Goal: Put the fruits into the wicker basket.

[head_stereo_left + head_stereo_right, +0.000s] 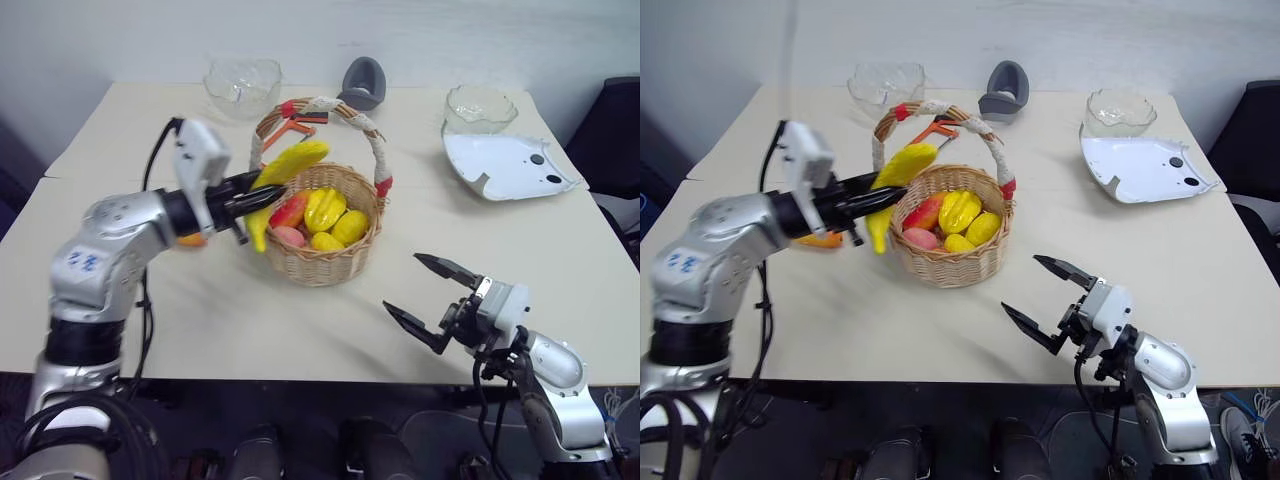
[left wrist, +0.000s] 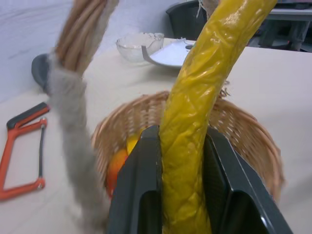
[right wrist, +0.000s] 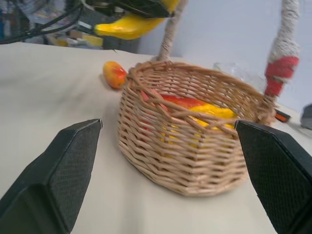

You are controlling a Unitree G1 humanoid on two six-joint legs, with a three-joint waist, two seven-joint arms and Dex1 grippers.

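My left gripper [image 1: 252,195] is shut on a long yellow banana [image 1: 295,160], held in the air at the left rim of the wicker basket [image 1: 320,265], beside its arched handle [image 1: 378,150]. In the left wrist view the banana [image 2: 195,112] rises between the two black fingers [image 2: 139,190], over the basket's opening. Several yellow and red fruits [image 1: 325,210] lie inside. An orange-red mango [image 3: 114,74] lies on the table left of the basket, mostly hidden under my left arm. My right gripper [image 1: 432,297] stands open and empty, near the table's front edge, right of the basket.
An orange-handled hacksaw [image 1: 290,130] lies just behind the basket. Two clear glass bowls [image 1: 243,85] [image 1: 480,105] stand at the back, with a grey object [image 1: 362,82] between them. A white shell-shaped part [image 1: 505,165] lies at the back right.
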